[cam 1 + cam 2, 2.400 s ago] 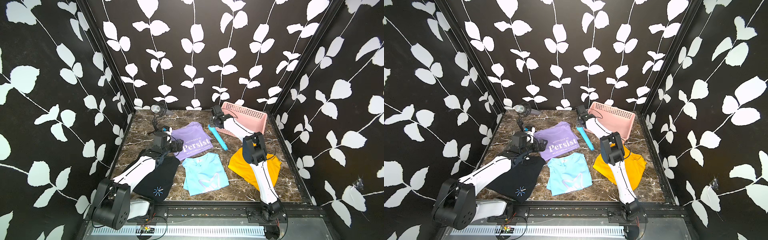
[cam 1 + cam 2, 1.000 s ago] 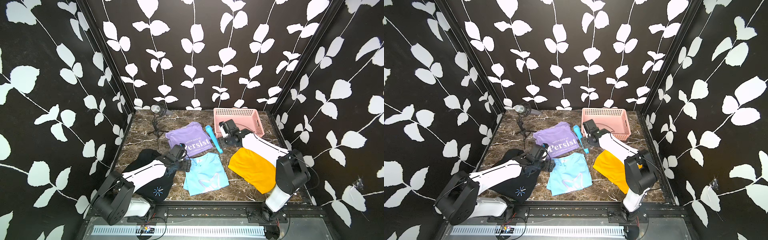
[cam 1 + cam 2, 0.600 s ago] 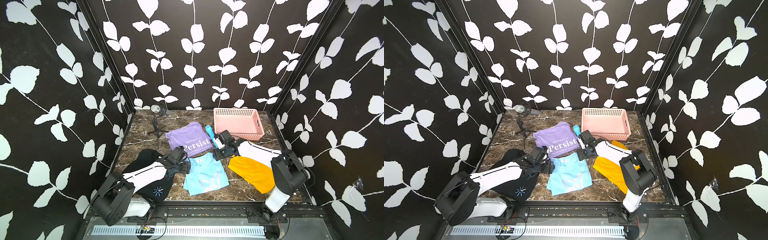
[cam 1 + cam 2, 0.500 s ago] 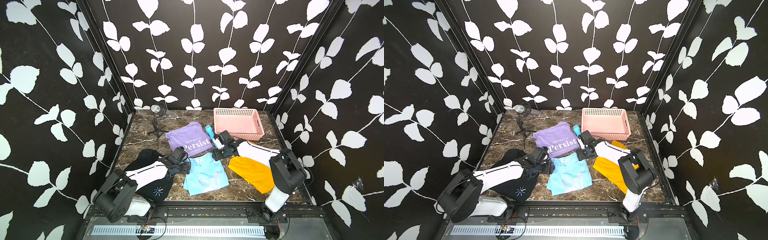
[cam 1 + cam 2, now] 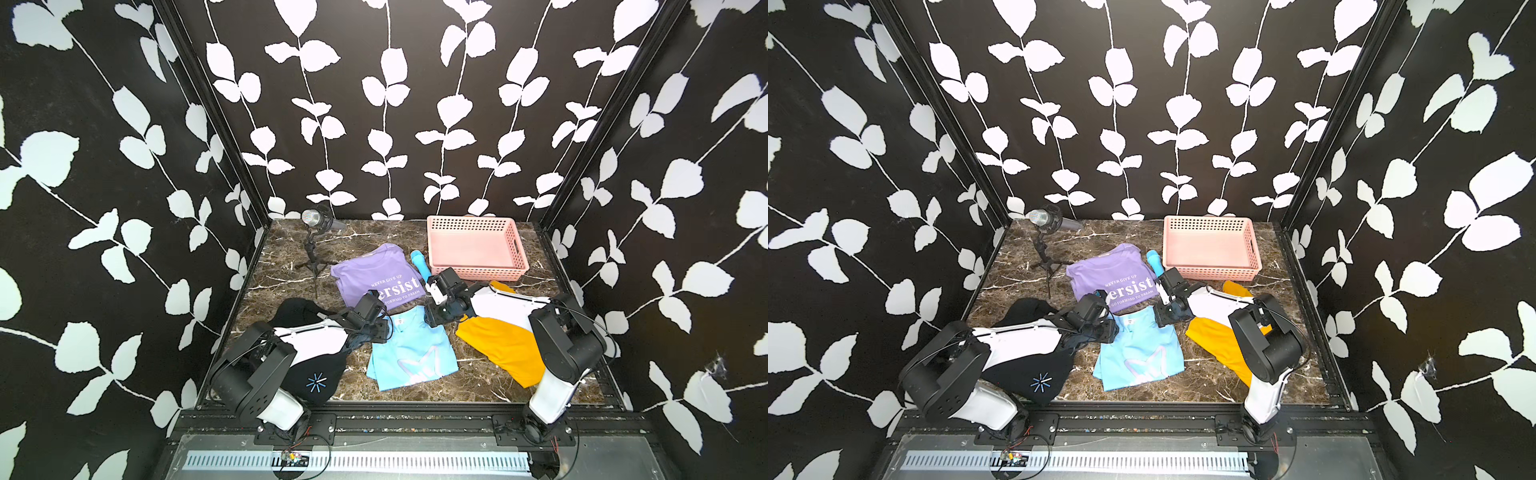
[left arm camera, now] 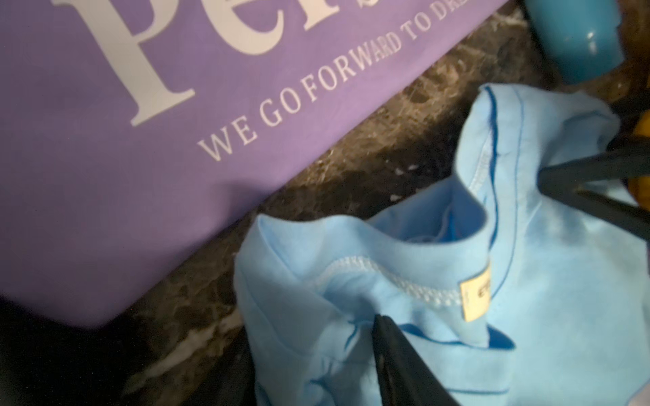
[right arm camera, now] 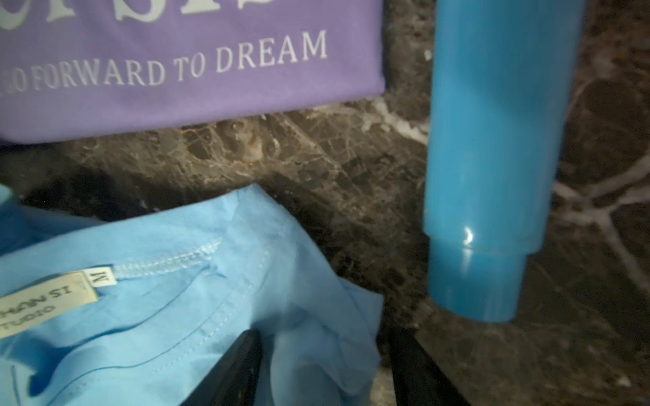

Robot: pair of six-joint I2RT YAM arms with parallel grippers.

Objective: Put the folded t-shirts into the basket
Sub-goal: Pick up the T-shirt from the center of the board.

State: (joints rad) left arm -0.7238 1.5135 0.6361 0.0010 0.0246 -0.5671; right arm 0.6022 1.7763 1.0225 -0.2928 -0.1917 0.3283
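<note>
Left wrist view shows the left gripper (image 6: 309,346) at one collar-side corner of the light blue t-shirt (image 6: 457,281). Its 2 dark fingers (image 6: 397,358) stand apart with a bunched fold of the cloth between them, and whether they already squeeze it cannot be told. In the right wrist view the right gripper (image 7: 325,337) straddles the other collar-side corner the same way: ruffled blue cloth fills the gap between its fingers, and the firmness of that pinch cannot be told either. In both top views the light blue t-shirt (image 5: 411,357) (image 5: 1138,353) lies on the marble tabletop (image 5: 469,374), and all 4 t-shirts are outside the basket (image 5: 478,272). The lilac t-shirt (image 5: 374,274) lies just beyond the light blue one, with a strip of marble between them. The black t-shirt (image 5: 320,378) lies to its left, partly under the left arm (image 5: 307,340). The mustard-yellow t-shirt (image 5: 503,345) lies to its right, partly under the right arm (image 5: 503,303). The basket stands beyond it and to the right, well apart. A blue cylinder (image 5: 419,262) lies just beyond its right collar corner. A microphone (image 5: 316,218) on a small tripod stands beyond it to the left.
</note>
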